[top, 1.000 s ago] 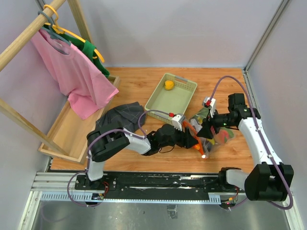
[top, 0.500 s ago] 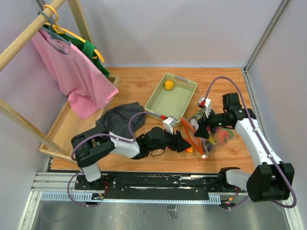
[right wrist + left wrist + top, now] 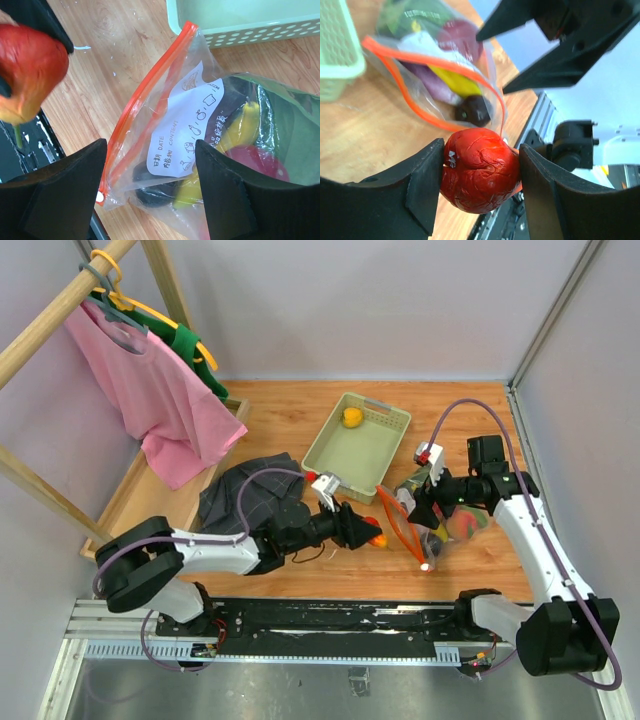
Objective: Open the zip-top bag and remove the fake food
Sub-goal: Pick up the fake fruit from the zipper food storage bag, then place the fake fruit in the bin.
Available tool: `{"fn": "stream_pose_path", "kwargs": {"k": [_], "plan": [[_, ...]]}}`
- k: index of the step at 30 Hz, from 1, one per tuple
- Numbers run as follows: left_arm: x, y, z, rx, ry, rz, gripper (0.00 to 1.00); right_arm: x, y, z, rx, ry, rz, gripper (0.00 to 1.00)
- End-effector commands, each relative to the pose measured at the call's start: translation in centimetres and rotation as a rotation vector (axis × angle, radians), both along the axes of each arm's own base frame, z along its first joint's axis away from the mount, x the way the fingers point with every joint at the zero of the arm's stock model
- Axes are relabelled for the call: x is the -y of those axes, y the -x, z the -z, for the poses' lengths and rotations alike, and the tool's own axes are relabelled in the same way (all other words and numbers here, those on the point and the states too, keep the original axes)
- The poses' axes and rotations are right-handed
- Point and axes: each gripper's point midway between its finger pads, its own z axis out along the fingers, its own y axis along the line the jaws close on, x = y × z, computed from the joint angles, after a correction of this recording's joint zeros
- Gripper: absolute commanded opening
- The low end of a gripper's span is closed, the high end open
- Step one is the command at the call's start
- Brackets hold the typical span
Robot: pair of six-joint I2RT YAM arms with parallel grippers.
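Wood tabletop (image 3: 290, 415): L jaws pinch wrinkly red fruit (image 3: 479, 169), R jaws spread over crinkly clear bag (image 3: 185, 125).

The left end effector (image 3: 481, 167) clamps a wrinkled, glossy red fruit (image 3: 477, 176) between its two black fingers, just left of the zip-top bag (image 3: 437, 65). The bag lies on the wooden counter (image 3: 365, 135) with its orange-red strip gaping. A yellow piece (image 3: 452, 80), a dark purple piece (image 3: 474, 110) and a green piece (image 3: 415, 15) lie inside. A pale green tray (image 3: 337, 50) sits left of the bag. Above the bag near its open mouth, the right end effector (image 3: 491, 64) holds its black fingers spread apart.
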Motion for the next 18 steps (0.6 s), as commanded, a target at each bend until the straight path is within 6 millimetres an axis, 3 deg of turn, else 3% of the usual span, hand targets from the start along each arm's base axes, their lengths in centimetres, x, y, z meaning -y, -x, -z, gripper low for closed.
{"fn": "stream_pose_path", "kwargs": {"k": [1,7,14,18], "plan": [[-1.4,-2.8,-3.3,0.065,0.035,-0.051,0.0,0.1,-0.2,-0.7,0.038,0.023,0.001,0.72],[-3.1,-8.4,-4.8,0.111,-0.02,-0.157,0.0,0.2,-0.1,-1.1,0.051,0.014,0.001,0.73],[-3.8,-13.7,-4.9,0.141,-0.078,-0.23,0.0,-1.9,1.5,-1.8,0.07,-0.092,-0.099,0.73],[-4.2,-16.5,-4.7,0.146,-0.099,-0.27,0.0,-1.9,1.3,-1.8,0.107,-0.073,-0.096,0.73]]}}
